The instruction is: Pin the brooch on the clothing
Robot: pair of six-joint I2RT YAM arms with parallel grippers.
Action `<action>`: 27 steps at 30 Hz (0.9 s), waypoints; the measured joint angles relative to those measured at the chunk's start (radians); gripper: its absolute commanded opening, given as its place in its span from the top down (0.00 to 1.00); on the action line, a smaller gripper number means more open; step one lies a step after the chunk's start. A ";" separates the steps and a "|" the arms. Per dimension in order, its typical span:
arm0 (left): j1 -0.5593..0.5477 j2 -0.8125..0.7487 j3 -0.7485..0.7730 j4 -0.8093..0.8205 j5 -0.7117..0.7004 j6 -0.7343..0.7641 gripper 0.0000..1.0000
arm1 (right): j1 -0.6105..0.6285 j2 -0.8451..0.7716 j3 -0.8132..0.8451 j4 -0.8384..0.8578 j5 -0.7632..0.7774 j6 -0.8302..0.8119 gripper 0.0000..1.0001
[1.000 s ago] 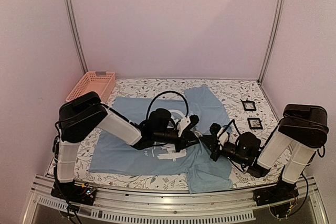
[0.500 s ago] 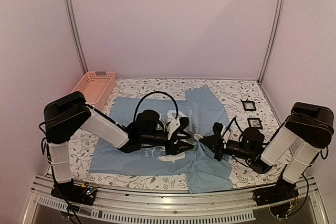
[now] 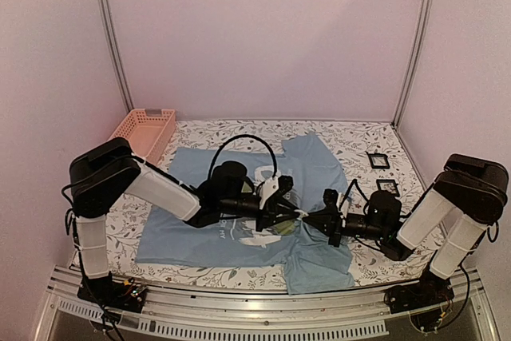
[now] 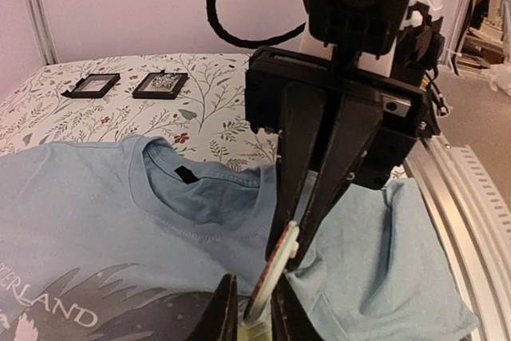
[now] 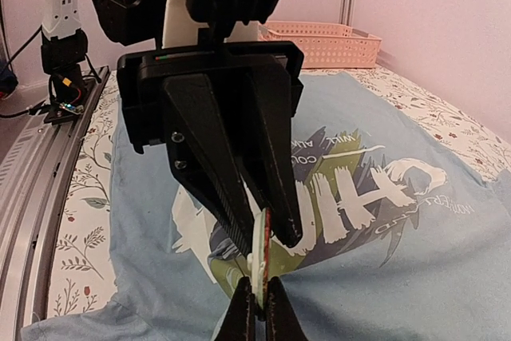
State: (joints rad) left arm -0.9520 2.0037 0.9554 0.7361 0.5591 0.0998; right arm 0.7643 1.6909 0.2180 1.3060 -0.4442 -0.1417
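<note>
- The left fingers [image 5: 271,233] and the right fingers [image 4: 294,237] meet tip to tip, low over the shirt [image 3: 184,229].
- The brooch [image 5: 259,265] is right between the two sets of fingers. It stands on its edge, so only its thin rim shows.
- The left fingers are closing on one side of the brooch.
- The right fingers are pinched tight on the other side of the brooch.
- The brooch sits just above the shirt. I cannot tell if it touches the cloth.
- The shirt lies flat on the table [image 3: 351,141], under both sets of fingers. Its big print is under the left fingers, and its neck hole is near the right fingers.
- A fold of the shirt lies under the right fingers, on the near side.
- Two small black frames [image 3: 378,160] lie on the table, well behind the right fingers.
- A pink basket [image 3: 140,129] sits far behind the left fingers, in the back corner.
</note>
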 measured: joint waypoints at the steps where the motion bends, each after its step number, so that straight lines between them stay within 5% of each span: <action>1: 0.000 0.000 0.000 -0.002 0.006 0.003 0.86 | -0.002 0.000 0.000 0.000 -0.005 0.000 1.00; 8: 0.003 0.000 0.000 -0.018 0.035 0.022 1.00 | -0.013 0.000 0.004 -0.012 -0.034 0.010 1.00; 12: 0.004 0.000 0.000 -0.021 0.044 0.019 1.00 | -0.014 0.000 0.005 -0.016 -0.037 0.012 0.70; 15: 0.005 0.000 -0.001 -0.023 0.043 0.005 1.00 | -0.015 0.001 0.006 -0.022 -0.036 0.006 0.61; 27: 0.006 0.000 0.000 -0.023 0.047 -0.015 1.00 | -0.015 0.055 0.044 0.021 -0.042 0.017 0.78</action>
State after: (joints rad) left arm -0.9455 2.0037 0.9550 0.7132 0.6064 0.0849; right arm 0.7494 1.7454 0.2623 1.3270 -0.4858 -0.1249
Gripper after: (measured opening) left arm 0.021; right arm 0.238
